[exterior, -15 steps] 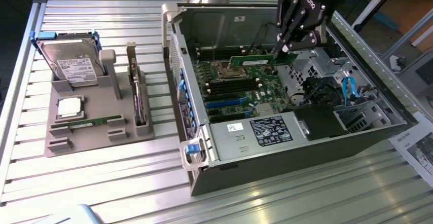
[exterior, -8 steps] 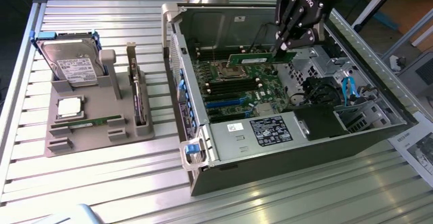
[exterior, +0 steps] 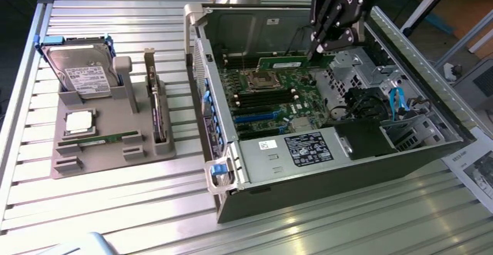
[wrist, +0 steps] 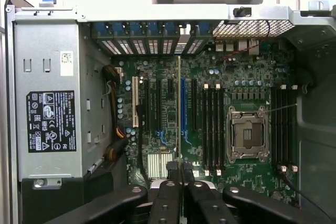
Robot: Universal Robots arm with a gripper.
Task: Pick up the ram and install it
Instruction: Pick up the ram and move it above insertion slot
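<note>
Your gripper is clamped on the ram. The fingers pinch the green stick near one end, and it juts out level towards the exterior view's left. You are holding it inside the open computer case, up over the far part of the motherboard and just above the processor socket. It hangs clear of the black memory slots below and is not seated in any of them.

In the wrist view the gripper shows its fingertips closed together on the ram. You see the stick edge-on there, as a thin line crossing the motherboard. That line runs alongside the blue expansion slot, with the memory slots and the processor socket off to one side. The power supply with its black label fills the other end of the case.

The case stands on the slatted metal table, towards the exterior view's right edge, with the power supply at its near end. Beside it, towards the table's other edge, is a gray fixture. It carries a hard drive upright at the far end, a silver processor chip lying flat and an expansion card on edge.
</note>
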